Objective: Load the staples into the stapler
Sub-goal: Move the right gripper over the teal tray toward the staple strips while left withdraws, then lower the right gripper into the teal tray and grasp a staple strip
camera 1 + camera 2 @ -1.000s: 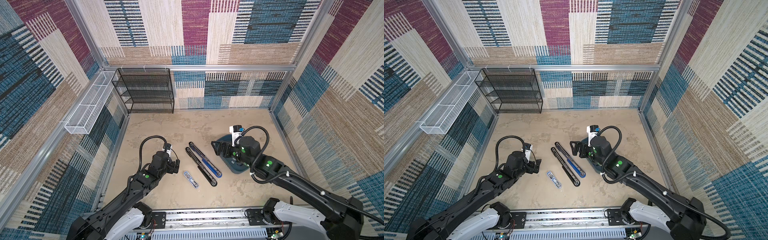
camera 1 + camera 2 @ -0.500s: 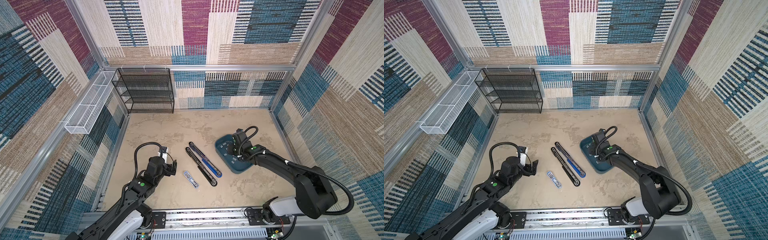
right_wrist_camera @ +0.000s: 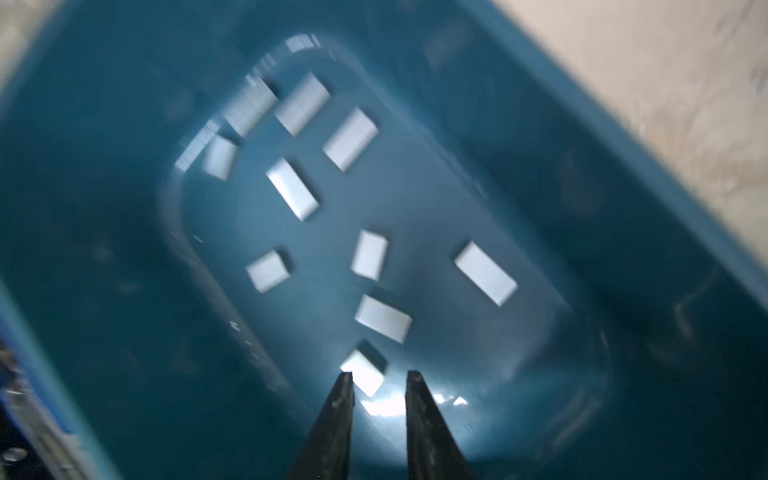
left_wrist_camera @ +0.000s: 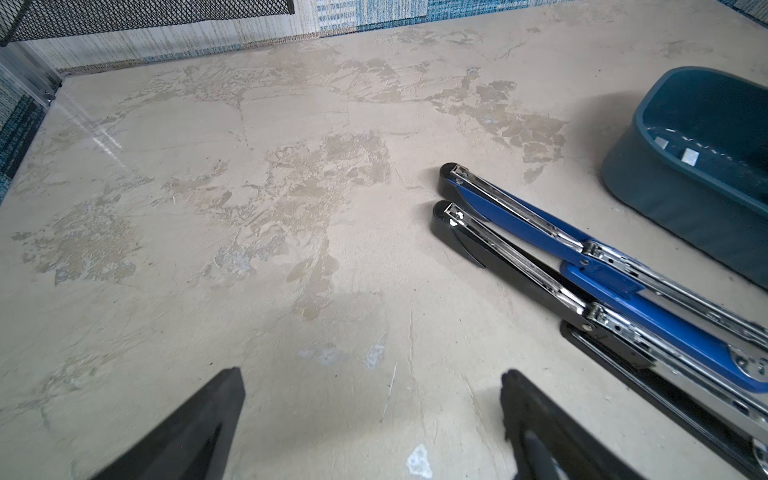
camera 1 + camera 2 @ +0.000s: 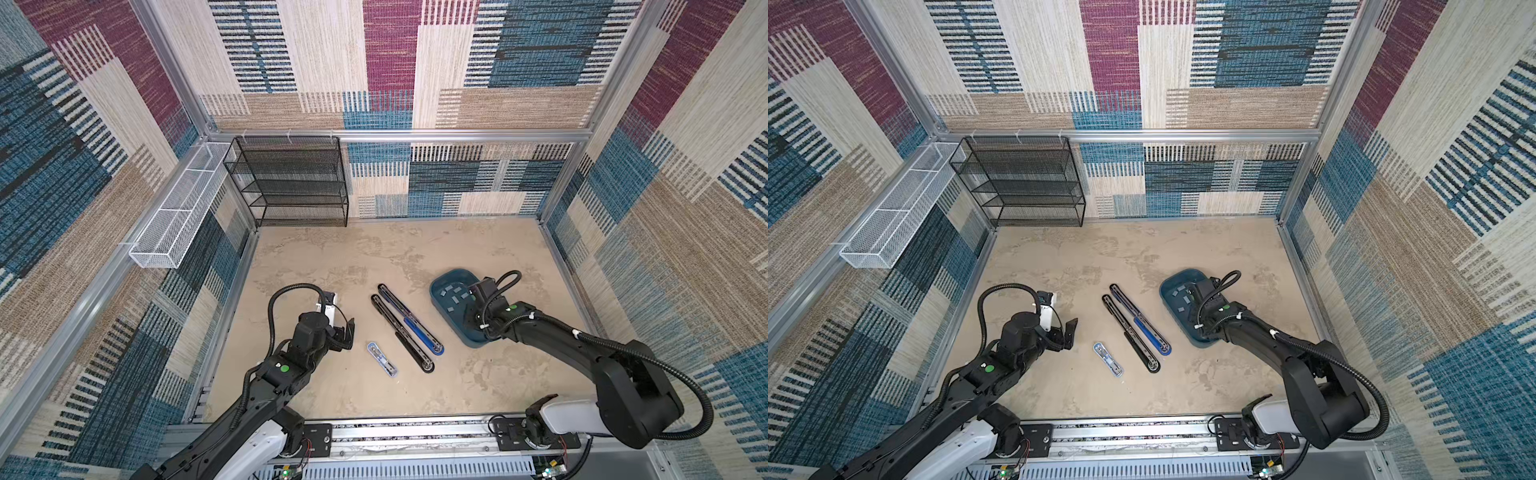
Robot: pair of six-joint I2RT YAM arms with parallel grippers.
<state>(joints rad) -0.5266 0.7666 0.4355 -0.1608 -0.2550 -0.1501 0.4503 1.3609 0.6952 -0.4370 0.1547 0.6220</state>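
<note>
- While the left gripper (image 5: pixel 345 332) is poised over bare table (image 5: pixel 332 257) with its fingers spread wide, the right arm (image 5: pixel 540 328) is seen in both top views reaching into a blue tub (image 5: pixel 451 272). The staples (image 5: pixel 453 295) are scattered there as small grey strips. The right fingertips are hidden in these views by the wrist above them.
- Between the arms, a blue stapler (image 5: pixel 415 328) and a black stapler (image 5: pixel 397 330) are laid side by side, both folded open flat. A small pale-blue piece (image 5: pixel 381 358) is set just beside the black one, on the left gripper's side.
- From the left wrist, the two wide-apart fingers (image 4: pixel 187 436) are shown with nothing between them. The open metal channels of both staplers are seen close up, and only two strips can be made out over the tub's rim. The pale-blue piece falls outside this view.
- From the right wrist, though blurred, ten or so strips are seen lying flat and mostly apart on the tub floor. The right gripper (image 3: pixel 380 374) is shown with its fingers close together and a narrow gap between them. One strip lies at the tips, partly behind a finger, and whether it is pinched cannot be told.
</note>
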